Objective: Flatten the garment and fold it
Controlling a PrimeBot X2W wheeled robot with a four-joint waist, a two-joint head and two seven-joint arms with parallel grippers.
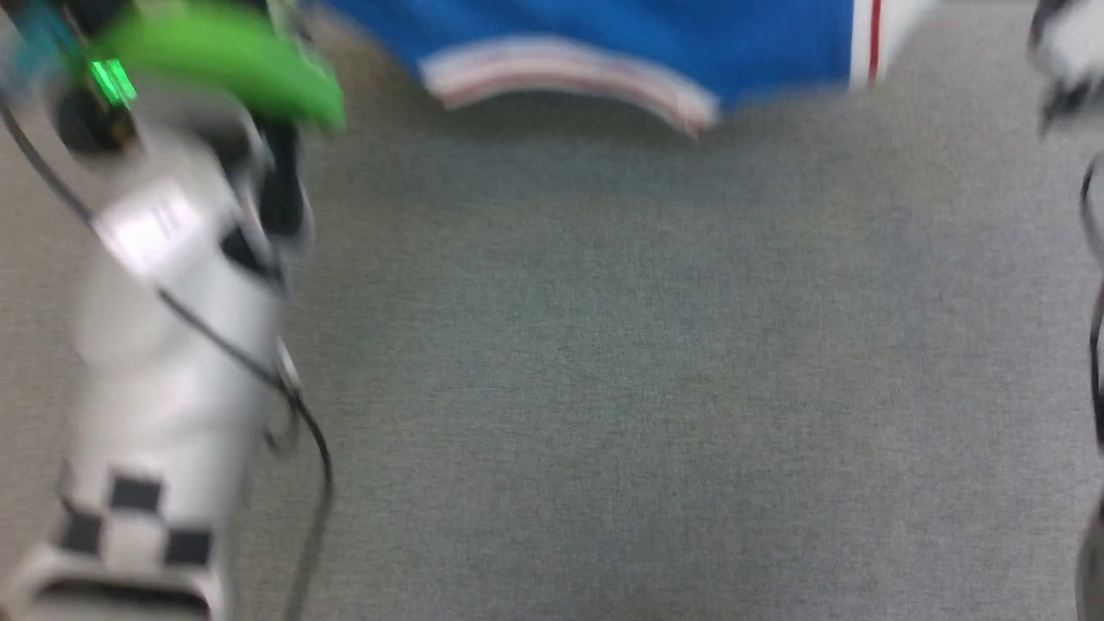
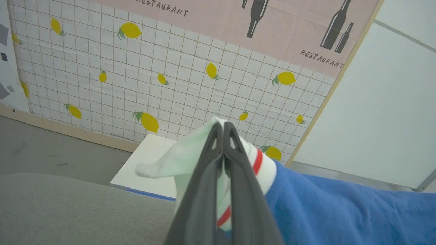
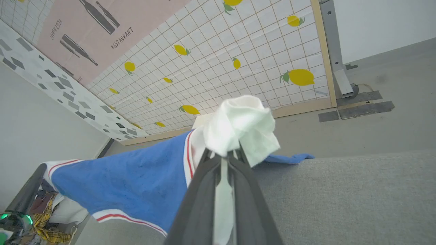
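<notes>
The garment point(image 1: 655, 43), royal blue with a white band and red stripes, hangs across the top of the blurred head view above the grey surface. My left gripper point(image 2: 223, 127) is shut on a white, red-striped band of the garment point(image 2: 340, 211). My right gripper point(image 3: 226, 153) is shut on a bunched white edge, and the blue garment point(image 3: 136, 183) stretches away from it to the left. My left forearm point(image 1: 172, 285) rises at the left of the head view and my right arm point(image 1: 1065, 60) sits at the right edge, fingers out of frame.
A grey cloth-covered table point(image 1: 647, 388) spreads below the garment. A lemon-patterned wall panel point(image 2: 136, 75) stands behind it, with a white board point(image 2: 150, 163) on the floor. A heap of clothes point(image 3: 44, 221) lies low at the left of the right wrist view.
</notes>
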